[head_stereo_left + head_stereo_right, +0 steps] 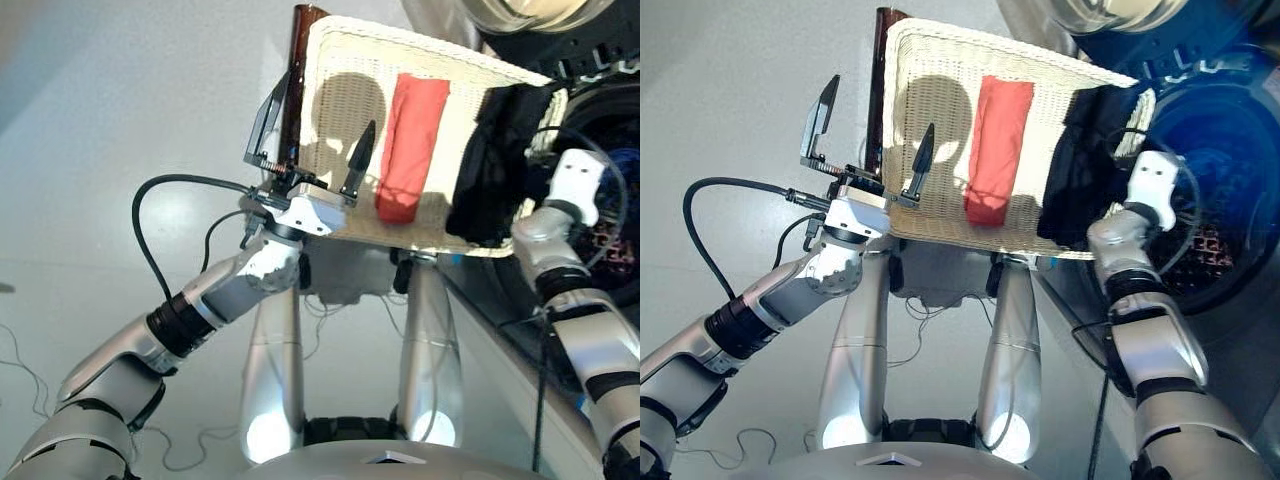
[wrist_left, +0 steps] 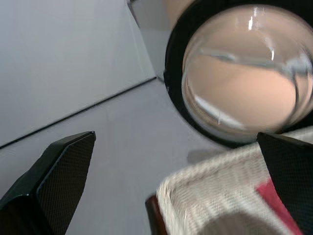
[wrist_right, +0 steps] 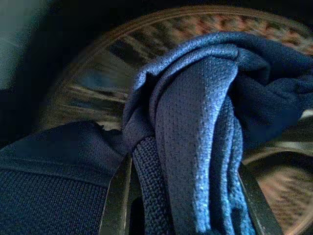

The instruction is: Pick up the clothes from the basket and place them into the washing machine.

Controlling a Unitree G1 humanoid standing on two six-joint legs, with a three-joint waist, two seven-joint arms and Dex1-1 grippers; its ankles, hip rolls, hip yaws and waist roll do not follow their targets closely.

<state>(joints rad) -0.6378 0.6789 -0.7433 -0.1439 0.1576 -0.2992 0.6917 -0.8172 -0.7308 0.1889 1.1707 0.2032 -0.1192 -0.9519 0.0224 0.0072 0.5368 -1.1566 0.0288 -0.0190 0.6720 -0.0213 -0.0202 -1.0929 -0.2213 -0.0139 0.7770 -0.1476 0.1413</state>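
The cream-white wicker basket (image 1: 340,90) stands in front of me. A red-orange cloth (image 1: 412,140) lies lengthwise in its middle. The dark navy garment (image 1: 495,170) lies lengthwise along the basket's right side, toward the washing machine (image 1: 1215,150), whose drum is open on the right. In the right wrist view my right gripper (image 3: 182,171) is shut on the navy garment (image 3: 195,127), with the drum behind it. My left gripper (image 1: 330,98) is open and empty over the basket's left rim. The round glass door (image 2: 244,73) stands open beyond the basket.
A dark brown upright bar (image 1: 300,60) runs along the basket's left side, right by my left gripper. A black cable (image 1: 150,215) loops from my left forearm. Pale grey floor (image 1: 100,110) lies to the left, with thin white cables (image 1: 190,450) near my feet.
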